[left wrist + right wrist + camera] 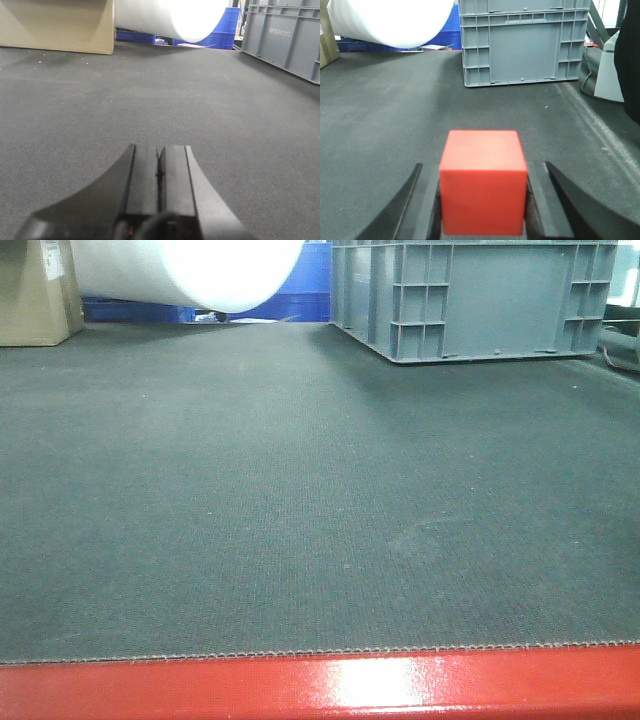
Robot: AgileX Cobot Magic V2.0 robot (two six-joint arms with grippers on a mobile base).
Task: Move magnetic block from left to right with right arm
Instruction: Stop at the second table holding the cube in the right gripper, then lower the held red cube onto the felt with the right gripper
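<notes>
Right claw (482,200) clamps red magnetic block (483,187) by opposite side faces, above dark counter (395,115). Block looks rigid, light, smooth; flat-face grip suits it. Left claw (159,172) fully closed, empty.

- Blowing out to featureless white on the foam roll (190,270) in all 3 views.
- Glaring in a bright patch on the red table edge (395,685).
- Casting soft shadows on the dark mat (300,500) under the roll and beside the grey crate (480,295).
- Blurring slightly on the near red cube (482,182) and the black fingers (145,185).
</notes>
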